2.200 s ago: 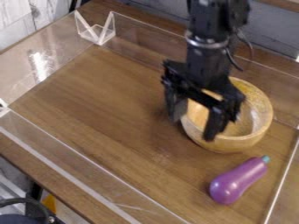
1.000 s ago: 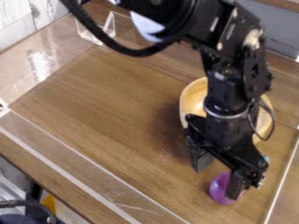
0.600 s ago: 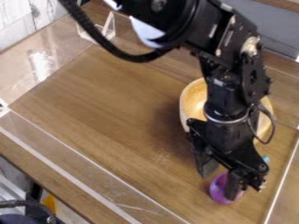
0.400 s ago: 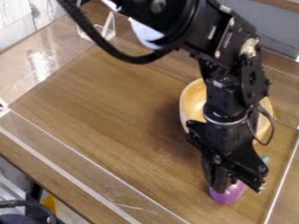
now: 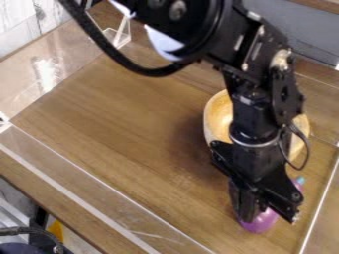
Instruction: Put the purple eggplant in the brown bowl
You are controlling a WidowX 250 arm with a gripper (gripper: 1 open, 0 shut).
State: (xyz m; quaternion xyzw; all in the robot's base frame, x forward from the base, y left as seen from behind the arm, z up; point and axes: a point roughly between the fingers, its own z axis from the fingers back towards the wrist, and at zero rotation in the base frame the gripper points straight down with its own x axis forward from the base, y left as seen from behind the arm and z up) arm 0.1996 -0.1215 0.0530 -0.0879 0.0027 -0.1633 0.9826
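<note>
Black claw points down, squeezed shut around the small shiny purple toy eggplant, low at the front right. I think grabbing is done. Next, lift it gently up into the round brown wooden bowl just behind.

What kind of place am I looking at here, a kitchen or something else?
Most likely a robotics lab test bench, not a kitchen: a wooden tabletop fenced by clear plastic walls, and a black robot arm whose end effector is down on a purple toy eggplant, beside a wooden bowl.
</note>
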